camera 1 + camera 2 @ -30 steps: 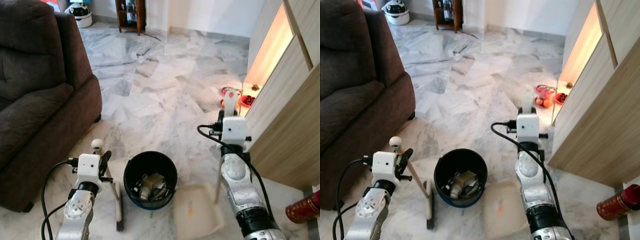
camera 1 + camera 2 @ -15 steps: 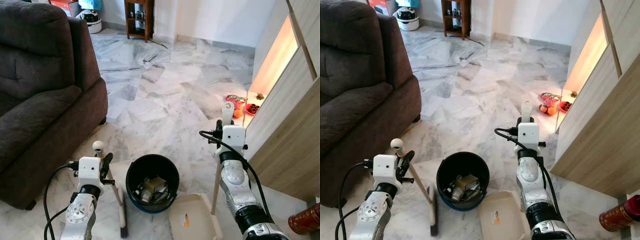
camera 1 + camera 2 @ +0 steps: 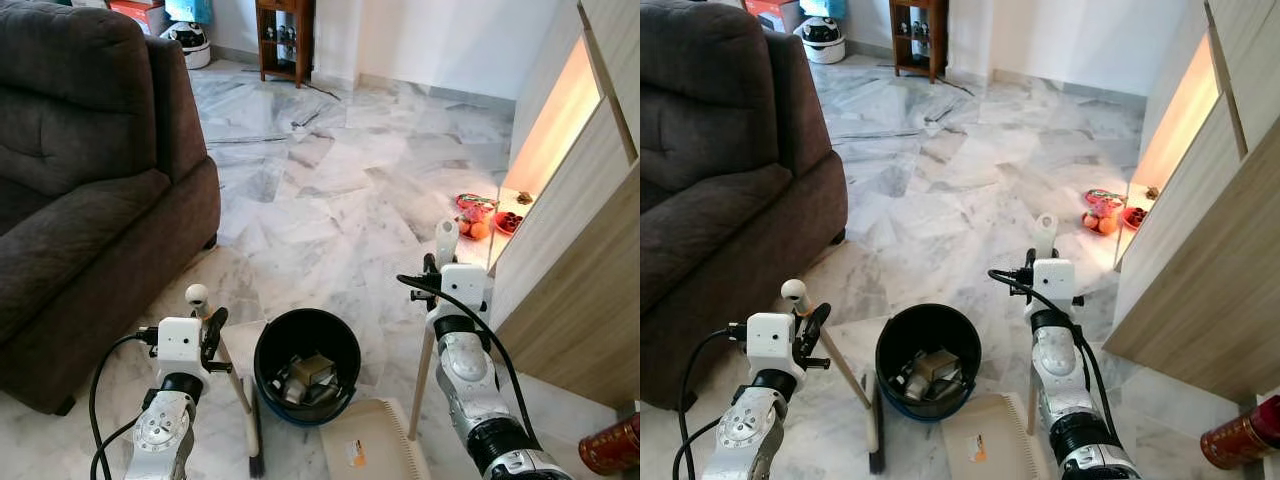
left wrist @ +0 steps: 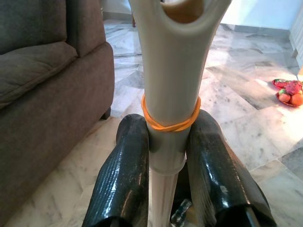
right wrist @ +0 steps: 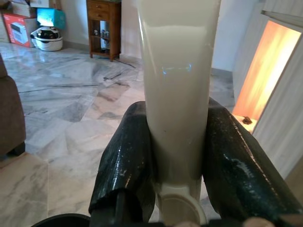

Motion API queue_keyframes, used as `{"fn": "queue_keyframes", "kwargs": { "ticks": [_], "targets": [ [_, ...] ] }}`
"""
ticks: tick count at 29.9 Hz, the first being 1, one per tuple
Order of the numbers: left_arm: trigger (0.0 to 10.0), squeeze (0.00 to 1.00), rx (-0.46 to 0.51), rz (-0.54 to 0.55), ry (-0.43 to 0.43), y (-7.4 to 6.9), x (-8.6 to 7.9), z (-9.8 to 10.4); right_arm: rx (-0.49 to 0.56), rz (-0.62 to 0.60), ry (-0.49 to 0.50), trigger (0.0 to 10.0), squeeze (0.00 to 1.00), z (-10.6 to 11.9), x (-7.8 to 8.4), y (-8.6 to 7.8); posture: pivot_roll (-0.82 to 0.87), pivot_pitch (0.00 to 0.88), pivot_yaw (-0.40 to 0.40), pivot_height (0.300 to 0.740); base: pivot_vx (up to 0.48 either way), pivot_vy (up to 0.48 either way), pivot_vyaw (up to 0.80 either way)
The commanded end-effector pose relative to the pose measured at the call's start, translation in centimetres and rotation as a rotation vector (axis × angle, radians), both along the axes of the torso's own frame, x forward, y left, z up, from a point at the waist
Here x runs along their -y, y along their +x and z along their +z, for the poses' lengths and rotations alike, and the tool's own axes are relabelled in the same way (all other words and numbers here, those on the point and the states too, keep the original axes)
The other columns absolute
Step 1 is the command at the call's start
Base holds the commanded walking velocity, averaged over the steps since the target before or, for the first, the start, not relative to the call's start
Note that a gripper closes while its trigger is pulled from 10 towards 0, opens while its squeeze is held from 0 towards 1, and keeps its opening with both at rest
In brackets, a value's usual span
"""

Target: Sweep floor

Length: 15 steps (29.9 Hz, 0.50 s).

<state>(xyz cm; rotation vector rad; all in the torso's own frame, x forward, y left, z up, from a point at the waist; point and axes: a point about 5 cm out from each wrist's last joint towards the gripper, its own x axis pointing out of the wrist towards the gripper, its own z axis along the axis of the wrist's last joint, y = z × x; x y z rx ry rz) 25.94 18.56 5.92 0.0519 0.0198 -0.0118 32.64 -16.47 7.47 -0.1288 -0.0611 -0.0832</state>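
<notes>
Dustpan (image 3: 372,452) slid closer to black bin (image 3: 307,365).

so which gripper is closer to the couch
Left. The left gripper, shut on the broom handle, is just off the sofa. The right gripper, shut on the dustpan handle, is beyond the bin, by the cabinet.

Floor (image 3: 330,190): polished marble, grey-white veined, glossy. Sofa (image 3: 80,170): dark brown cloth, soft matt nap. Bin (image 3: 306,362): black plastic, slight sheen. Dustpan (image 3: 372,450): cream plastic, matt, ribbed edge. Broom handle (image 4: 171,85): cream plastic, smooth, orange rubber band round it. Gripper fingers (image 5: 127,161): black, glossy, finely textured. Cabinet (image 3: 575,250): light wood grain, matt. Arms (image 3: 470,380): silver metal, satin.
</notes>
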Motion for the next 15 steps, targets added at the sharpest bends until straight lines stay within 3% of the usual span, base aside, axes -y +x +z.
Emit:
{"fn": "queue_keyframes", "kwargs": {
  "ticks": [1, 15],
  "targets": [
    [10.0, 0.00, 0.051, 0.004, -0.010, 0.18, -0.07, 0.96, 0.036, -0.007, 0.017, 10.0, 0.00, 0.65, 0.28, 0.27, 0.11, 0.000, -0.049, 0.740, -0.251, 0.000, 0.00],
    [10.0, 0.00, 0.067, 0.013, -0.004, 0.64, -0.41, 1.53, 0.041, 0.002, 0.009, 10.0, 0.00, 0.98, 0.33, 0.65, 0.10, 0.039, -0.048, 0.740, -0.265, 0.000, 0.00]
  ]
}}
